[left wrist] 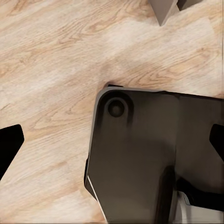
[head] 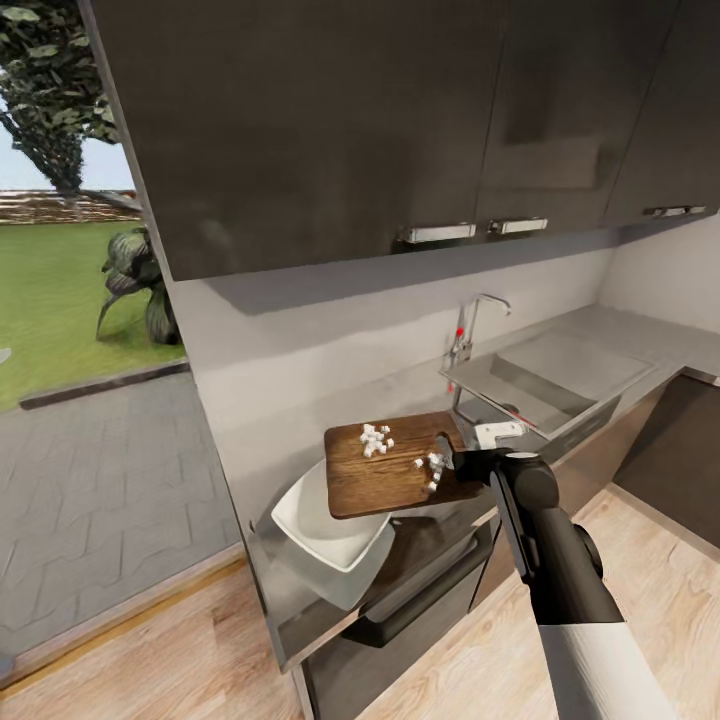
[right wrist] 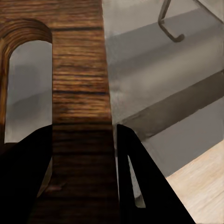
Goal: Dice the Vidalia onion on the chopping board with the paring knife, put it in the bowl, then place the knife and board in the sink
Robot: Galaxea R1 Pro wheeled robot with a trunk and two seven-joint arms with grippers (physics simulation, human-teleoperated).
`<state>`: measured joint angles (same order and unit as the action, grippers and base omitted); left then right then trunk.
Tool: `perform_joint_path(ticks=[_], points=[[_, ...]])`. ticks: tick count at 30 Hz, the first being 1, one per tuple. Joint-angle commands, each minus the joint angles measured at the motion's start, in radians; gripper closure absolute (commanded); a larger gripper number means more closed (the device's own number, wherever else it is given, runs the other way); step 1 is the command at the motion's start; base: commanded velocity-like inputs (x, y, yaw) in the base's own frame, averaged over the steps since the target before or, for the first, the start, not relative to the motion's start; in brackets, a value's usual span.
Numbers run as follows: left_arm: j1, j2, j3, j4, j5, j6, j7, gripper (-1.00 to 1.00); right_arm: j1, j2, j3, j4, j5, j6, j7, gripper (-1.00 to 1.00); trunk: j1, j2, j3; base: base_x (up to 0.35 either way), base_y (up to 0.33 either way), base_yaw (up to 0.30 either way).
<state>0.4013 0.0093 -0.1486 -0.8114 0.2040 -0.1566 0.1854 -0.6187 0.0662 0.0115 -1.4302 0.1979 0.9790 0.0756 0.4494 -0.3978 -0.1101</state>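
My right gripper (head: 452, 462) is shut on the slot-handle end of the dark-brown chopping board (head: 390, 480), holding it raised over the countertop. In the right wrist view the board (right wrist: 81, 93) fills the gap between the dark fingers (right wrist: 140, 186). The diced onion lies on the board in two small clusters of white cubes (head: 376, 440) (head: 432, 468). The white square bowl (head: 320, 525) sits under the board's left end, partly covered by it. The sink (head: 540, 385) with its chrome tap (head: 470, 330) is to the right. A thin red streak (head: 525, 418) at the sink's near rim is too small to identify. My left gripper (left wrist: 112, 142) is open.
Dark wall cabinets (head: 400, 120) hang low over the grey countertop (head: 290, 600). An oven front (head: 420, 590) sits under the counter. The left wrist view looks down on light wooden floor (left wrist: 56, 60) and the robot's dark base (left wrist: 149, 154). An open doorway to a patio is at left.
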Motion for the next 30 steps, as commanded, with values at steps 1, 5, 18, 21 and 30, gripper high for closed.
perform_joint_path(ticks=[1, 5, 18, 21, 30], points=[[0.0, 0.001, -0.005, 0.001, 0.008, -0.003, 0.007, -1.0, -0.001, 0.006, 0.0, 0.002, 0.005, 0.004, 0.007, 1.0, 0.001, -0.002, -0.002, 0.0, 0.0, 0.0], [-0.001, 0.003, -0.005, 0.002, 0.008, -0.003, 0.007, -1.0, -0.001, 0.029, -0.001, 0.003, -0.001, 0.003, 0.007, 1.0, 0.001, -0.002, -0.002, 0.0, 0.0, 0.0], [-0.001, 0.002, -0.004, 0.021, 0.007, -0.004, 0.008, -1.0, -0.001, 0.065, -0.005, 0.003, 0.001, 0.005, 0.004, 1.0, 0.001, -0.002, -0.002, 0.0, 0.0, 0.0], [-0.001, 0.002, -0.004, 0.021, 0.007, -0.004, 0.008, -1.0, -0.001, 0.064, -0.004, 0.004, 0.003, 0.006, 0.003, 1.0, 0.001, -0.002, -0.002, 0.0, 0.0, 0.0], [-0.001, 0.002, -0.004, 0.024, 0.008, -0.004, 0.008, -1.0, -0.001, 0.063, -0.004, 0.007, 0.006, 0.008, -0.001, 1.0, 0.001, -0.002, -0.001, 0.0, 0.042, -0.029]])
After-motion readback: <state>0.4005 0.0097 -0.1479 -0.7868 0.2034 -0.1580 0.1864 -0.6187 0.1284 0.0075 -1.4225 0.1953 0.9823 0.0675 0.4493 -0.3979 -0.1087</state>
